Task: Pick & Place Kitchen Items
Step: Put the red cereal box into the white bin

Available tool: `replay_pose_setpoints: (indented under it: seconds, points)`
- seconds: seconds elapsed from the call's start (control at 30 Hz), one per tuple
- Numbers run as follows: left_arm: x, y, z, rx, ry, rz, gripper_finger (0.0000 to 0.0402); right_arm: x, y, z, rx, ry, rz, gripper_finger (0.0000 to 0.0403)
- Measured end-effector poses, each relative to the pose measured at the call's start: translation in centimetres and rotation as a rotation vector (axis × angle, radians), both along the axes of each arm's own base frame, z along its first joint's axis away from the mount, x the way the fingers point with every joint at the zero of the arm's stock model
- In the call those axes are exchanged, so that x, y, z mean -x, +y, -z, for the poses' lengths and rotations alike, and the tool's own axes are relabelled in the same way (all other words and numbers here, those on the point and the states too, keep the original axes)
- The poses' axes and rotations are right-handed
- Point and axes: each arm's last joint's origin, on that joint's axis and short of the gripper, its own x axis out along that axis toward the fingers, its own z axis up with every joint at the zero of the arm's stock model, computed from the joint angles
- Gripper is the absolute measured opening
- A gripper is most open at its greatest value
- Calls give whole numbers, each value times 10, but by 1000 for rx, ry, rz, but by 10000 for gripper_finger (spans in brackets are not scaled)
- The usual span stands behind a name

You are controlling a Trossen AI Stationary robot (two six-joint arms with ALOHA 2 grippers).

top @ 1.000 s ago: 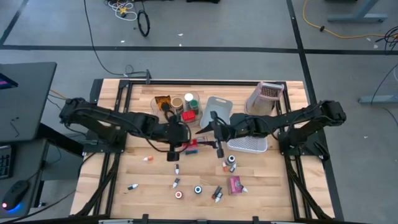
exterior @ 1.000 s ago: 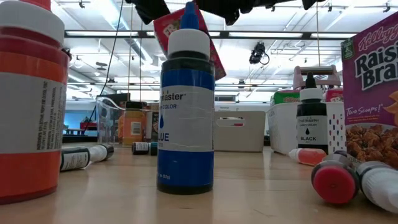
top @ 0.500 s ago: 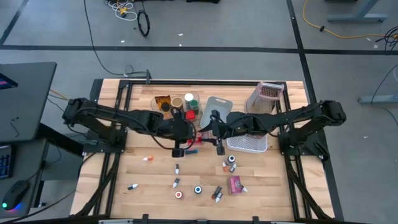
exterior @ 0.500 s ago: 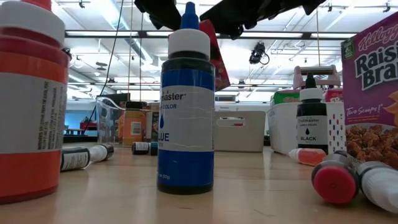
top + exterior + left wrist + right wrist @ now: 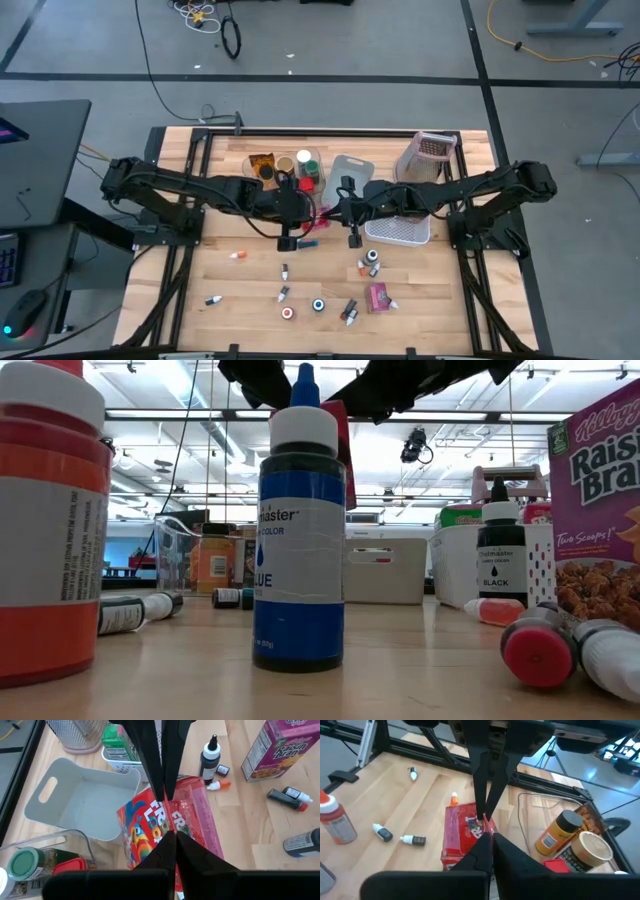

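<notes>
Gripping the same red cardboard cereal box from opposite sides, the left gripper and the right gripper meet above the middle of the wooden table, each with its fingers pinched tight on the box's top edge. That box hangs clear of the tabletop, just beside the grey plastic bin and the white perforated basket.
</notes>
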Motion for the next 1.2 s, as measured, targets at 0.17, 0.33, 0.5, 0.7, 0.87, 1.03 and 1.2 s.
replay_pose_setpoints:
  seconds: [0.17, 0.33, 0.5, 0.7, 0.87, 1.03, 1.2]
  points:
    - [0, 0, -1, -19, -6, -2, 19, 0, 0, 0, -63, 3, 27, 6]
    - [-1, 0, -5, -23, -38, -15, 26, 0, -1, 3, -57, 16, 44, 6]
    - [-2, 0, -6, 0, -50, -37, 19, 0, -1, 2, -76, 10, 43, 5]
    - [-1, 1, -5, -41, -46, -44, 8, 5, 4, -4, -101, 6, 44, 5]
    - [9, 4, -18, -55, -95, -113, 13, 34, 14, -30, -147, -1, 127, 5]
    - [23, 8, -35, -113, -158, -166, 21, 82, 22, -60, -280, 12, 172, 5]
    - [32, 11, -42, -125, -173, -181, 16, 132, 25, -74, -341, 57, 261, 5]
